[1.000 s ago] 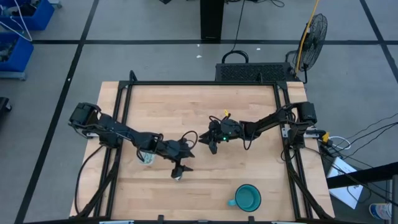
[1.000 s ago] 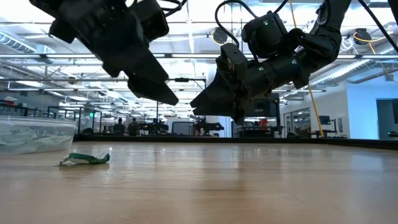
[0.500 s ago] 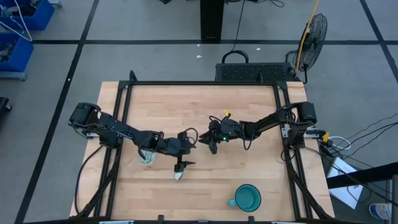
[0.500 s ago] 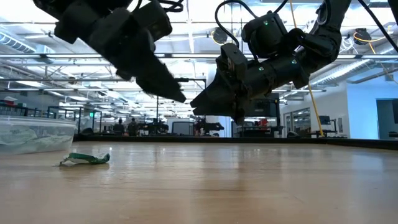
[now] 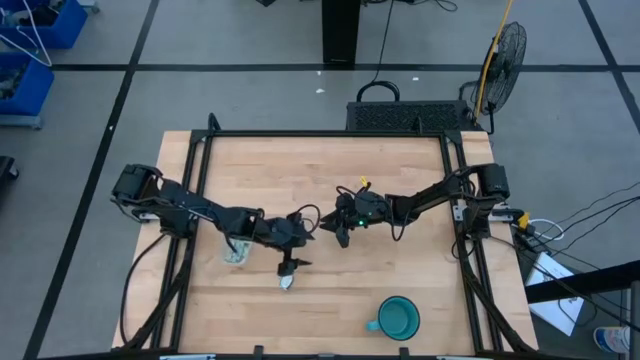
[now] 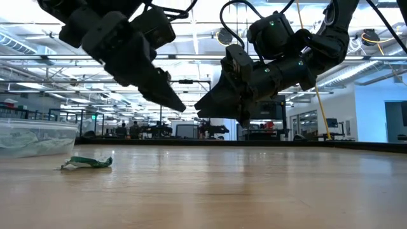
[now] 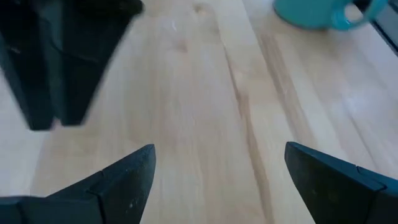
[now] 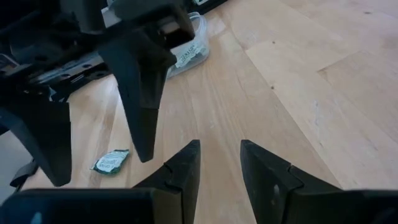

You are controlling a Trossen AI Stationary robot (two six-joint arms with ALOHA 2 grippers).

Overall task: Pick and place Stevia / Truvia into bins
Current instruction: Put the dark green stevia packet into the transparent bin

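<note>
One pale green and white sachet [image 5: 285, 284] lies flat on the wood in the table's near half, left of centre; it also shows as the sachet [image 8: 112, 162] and the sachet [image 6: 88, 163]. My left gripper [image 5: 290, 264] hovers just above and beyond it, open wide and holding nothing, as the left gripper [image 7: 217, 177] shows. The clear tub [image 5: 237, 251] stands left of it with sachets inside; the tub [image 8: 186, 53] and the tub [image 6: 35, 137] show too. My right gripper [image 5: 340, 230] waits raised at mid-table, open by a narrow gap, seen as the right gripper [image 8: 219, 165].
A teal mug [image 5: 398, 318] stands near the table's near right corner, also the mug [image 7: 317, 12]. Both grippers hang close together over mid-table: left gripper [image 6: 162, 92], right gripper [image 6: 219, 102]. Bare wood spreads across the far half. Black frame rails edge the table.
My left gripper has turned about its wrist above the sachet, its fingers swinging from spread sideways to a narrower outline in the high view, and the arm has drawn slightly back off the tub, which shows more. The sachet and my right gripper have kept still.
</note>
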